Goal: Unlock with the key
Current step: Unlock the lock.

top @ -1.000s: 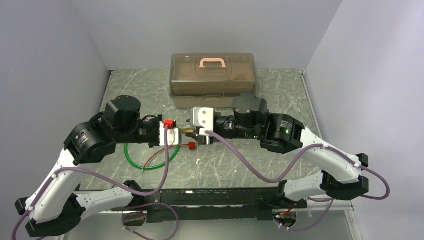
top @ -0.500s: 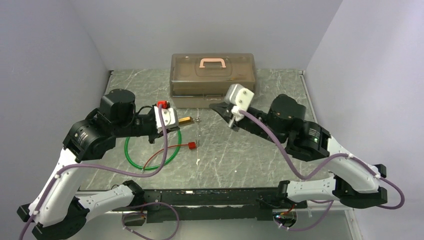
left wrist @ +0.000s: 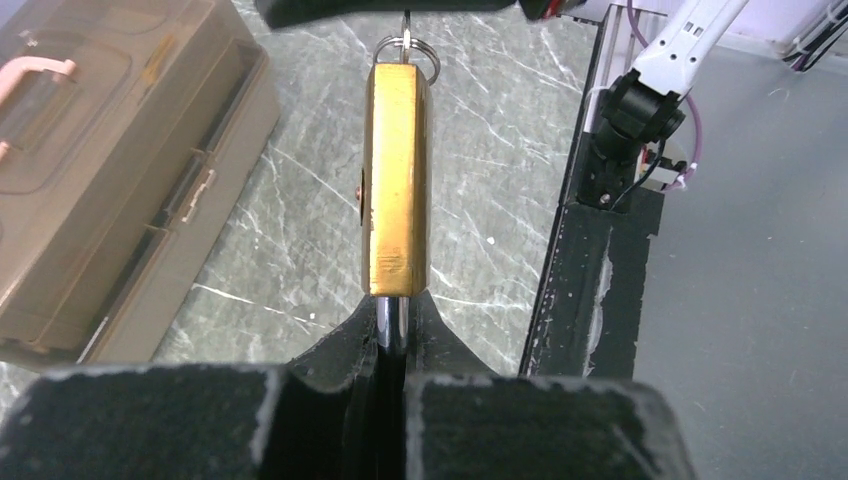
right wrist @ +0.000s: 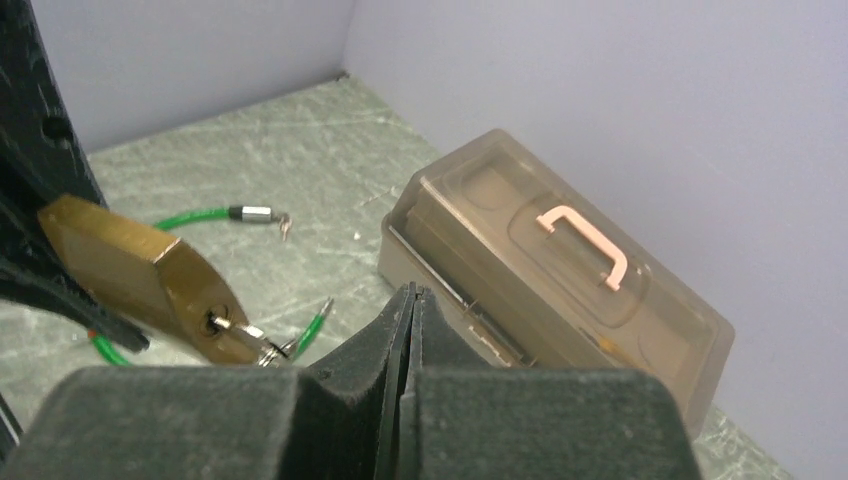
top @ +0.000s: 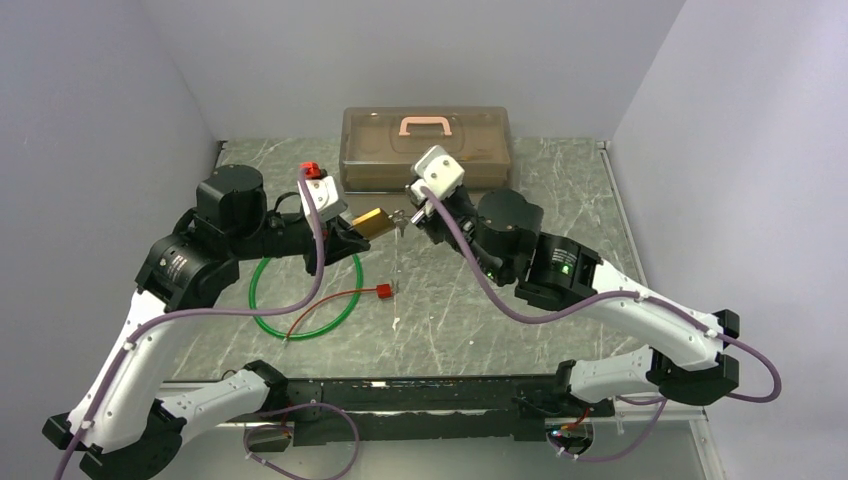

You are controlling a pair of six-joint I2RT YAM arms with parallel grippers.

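My left gripper point(top: 350, 229) is shut on the steel shackle of the small brass padlock point(top: 369, 220) and holds it in the air in front of the box. In the left wrist view the padlock point(left wrist: 398, 180) juts straight out from the left gripper point(left wrist: 393, 318). The tiny silver key point(right wrist: 236, 329) sits in the keyhole at the padlock's point(right wrist: 135, 268) free end, with a wire ring point(left wrist: 408, 46) on it. My right gripper point(top: 411, 214) is shut and empty. Its tips point(right wrist: 412, 293) are just right of the key, apart from it.
A translucent brown toolbox point(top: 427, 146) with a pink handle stands at the back, also in the right wrist view point(right wrist: 560, 275). A green cable loop point(top: 262, 311) and a red tag point(top: 382, 291) on red wire lie on the grey marbled table. The cable's silver tip point(right wrist: 251, 213) lies behind the padlock.
A second ago both grippers met at the padlock high over the table. The right gripper pulled away and has come back beside the key. The left has lifted the padlock toward the toolbox.
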